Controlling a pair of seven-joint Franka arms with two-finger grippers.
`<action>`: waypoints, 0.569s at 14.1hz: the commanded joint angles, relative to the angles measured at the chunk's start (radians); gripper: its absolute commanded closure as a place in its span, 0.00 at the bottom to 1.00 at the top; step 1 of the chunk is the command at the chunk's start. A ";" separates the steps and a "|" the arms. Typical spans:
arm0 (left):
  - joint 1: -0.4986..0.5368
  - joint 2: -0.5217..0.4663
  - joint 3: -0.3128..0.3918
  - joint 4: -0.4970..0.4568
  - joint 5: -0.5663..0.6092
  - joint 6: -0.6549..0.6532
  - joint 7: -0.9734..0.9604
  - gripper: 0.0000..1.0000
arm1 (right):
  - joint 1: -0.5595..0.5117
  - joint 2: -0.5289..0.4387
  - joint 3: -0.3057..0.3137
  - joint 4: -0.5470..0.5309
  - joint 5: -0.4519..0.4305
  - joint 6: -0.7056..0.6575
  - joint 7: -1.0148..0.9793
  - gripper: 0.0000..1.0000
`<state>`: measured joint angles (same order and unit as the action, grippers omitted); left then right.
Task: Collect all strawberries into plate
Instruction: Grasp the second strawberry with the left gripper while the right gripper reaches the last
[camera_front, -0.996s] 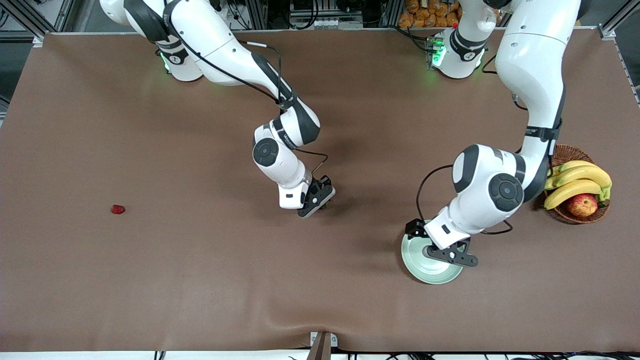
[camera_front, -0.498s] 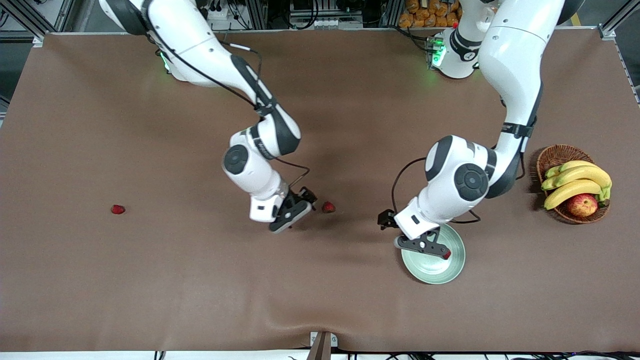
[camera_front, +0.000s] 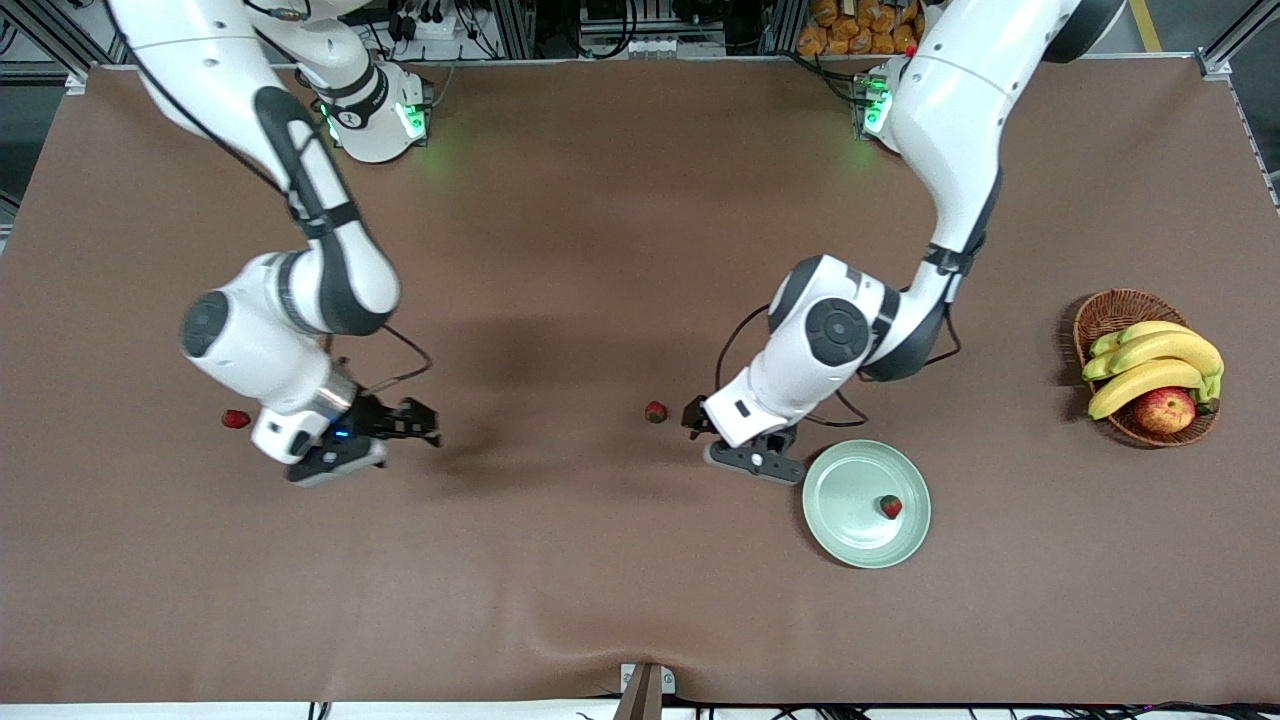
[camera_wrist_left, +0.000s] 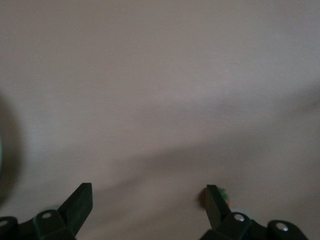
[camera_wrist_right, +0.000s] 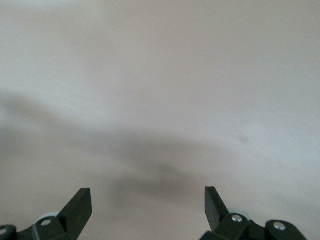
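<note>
From the front, one strawberry lies in the plate, toward the rim on the basket's side. A second strawberry sits on the bare table just beside my left tool, which hovers low between it and the plate. The third strawberry lies toward the right arm's end of the table, just beside my right tool. The basket of bananas and an apple stands well apart and is none of my business.

In the left wrist view, my left tool stands wide and empty, and the middle berry peeks out past one finger instead of sitting in the gap. I judge the step here is to centre over it: slide sideways until the berry sits midway between the fingers, then descend straight and close gently, since it looks small and soft.

In the right wrist view, my right tool is also wide and empty, over bare table with no berry in sight. It needs to shift toward the third berry before lowering.
</note>
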<state>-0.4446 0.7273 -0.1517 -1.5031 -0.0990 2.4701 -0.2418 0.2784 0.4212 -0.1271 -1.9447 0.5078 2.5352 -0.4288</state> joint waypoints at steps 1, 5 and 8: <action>-0.069 0.044 0.007 0.007 0.005 0.071 -0.042 0.00 | -0.042 -0.055 -0.063 -0.103 -0.005 -0.036 -0.025 0.00; -0.143 0.080 0.017 0.006 0.018 0.148 -0.025 0.02 | -0.059 -0.041 -0.233 -0.083 -0.229 -0.104 -0.151 0.00; -0.148 0.102 0.017 -0.002 0.093 0.159 -0.028 0.07 | -0.143 0.010 -0.246 -0.030 -0.340 -0.110 -0.370 0.00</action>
<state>-0.5886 0.8146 -0.1454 -1.5040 -0.0599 2.6127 -0.2619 0.1856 0.4041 -0.3803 -2.0083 0.2303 2.4328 -0.6719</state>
